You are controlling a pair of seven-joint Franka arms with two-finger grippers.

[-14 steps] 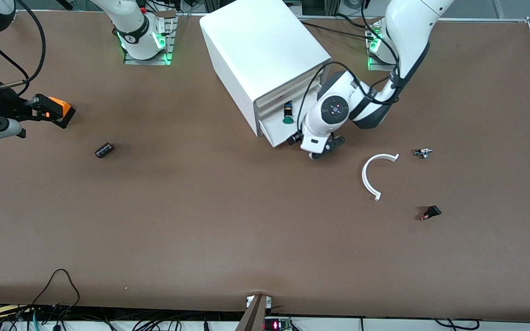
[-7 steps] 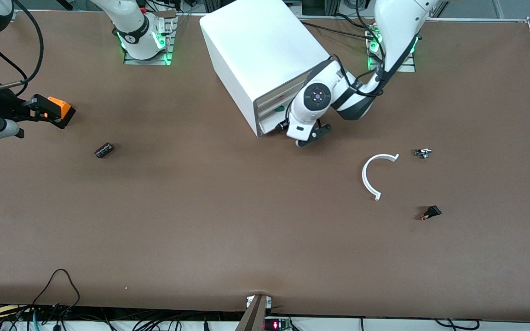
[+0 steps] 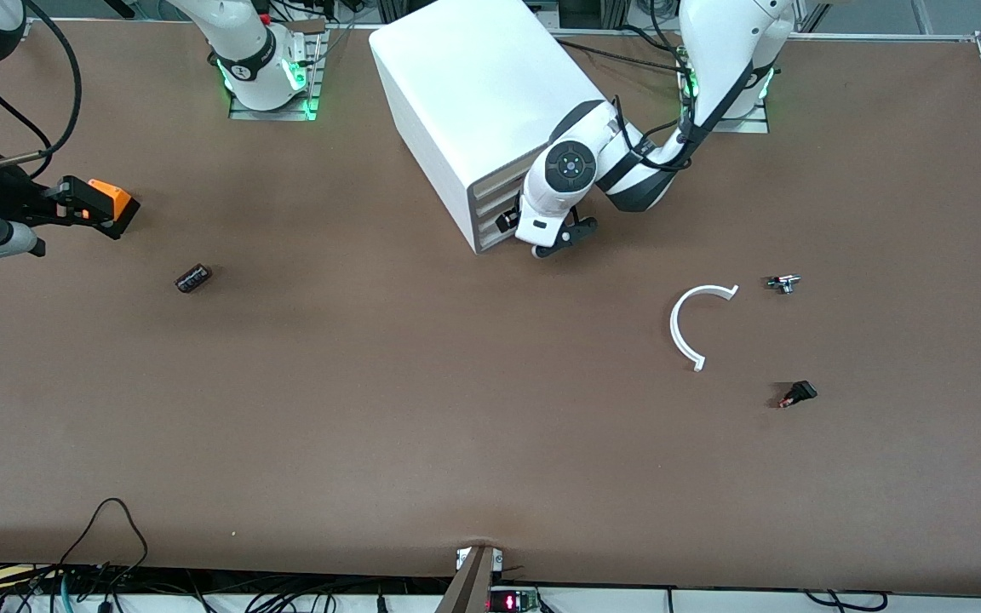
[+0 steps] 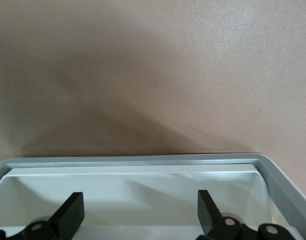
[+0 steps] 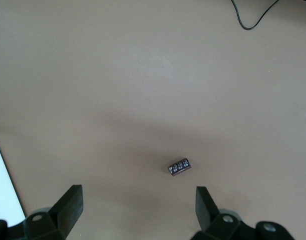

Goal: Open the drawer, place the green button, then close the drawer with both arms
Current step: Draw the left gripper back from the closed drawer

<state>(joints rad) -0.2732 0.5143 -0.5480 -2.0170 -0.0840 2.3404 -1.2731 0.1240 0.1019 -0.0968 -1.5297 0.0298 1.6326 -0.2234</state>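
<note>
A wide brown table (image 3: 422, 409) is seen from a high camera facing two white robot arms. Nearest that camera, toward the left arm's end, lies a small black part with a reddish tip (image 3: 797, 393). Farther from the camera than it is a white plastic half-ring (image 3: 685, 328), and just beside the ring's upper end a tiny silver metal piece (image 3: 783, 283). Toward the right arm's end, at about that same depth, a small black ribbed cylinder (image 3: 192, 277) lies on its side.

Farther still stands a large white box-shaped cabinet (image 3: 482, 94) holding four stacked shallow white plastic tray drawers. The lowest drawer (image 3: 490, 238) sits pushed in, level with the drawers above it. The thumb-sized green-capped push button cannot be seen in any view.

The left gripper (image 3: 557, 243) is low at the cabinet's front, at the lowest drawer; in the left wrist view its two black fingers (image 4: 70, 215) stand wide apart over the drawer's white rim, holding nothing.

The right arm waits at its end of the table. Its gripper (image 5: 138, 210) hangs above the ribbed cylinder, fingers spread wide and empty.
</note>
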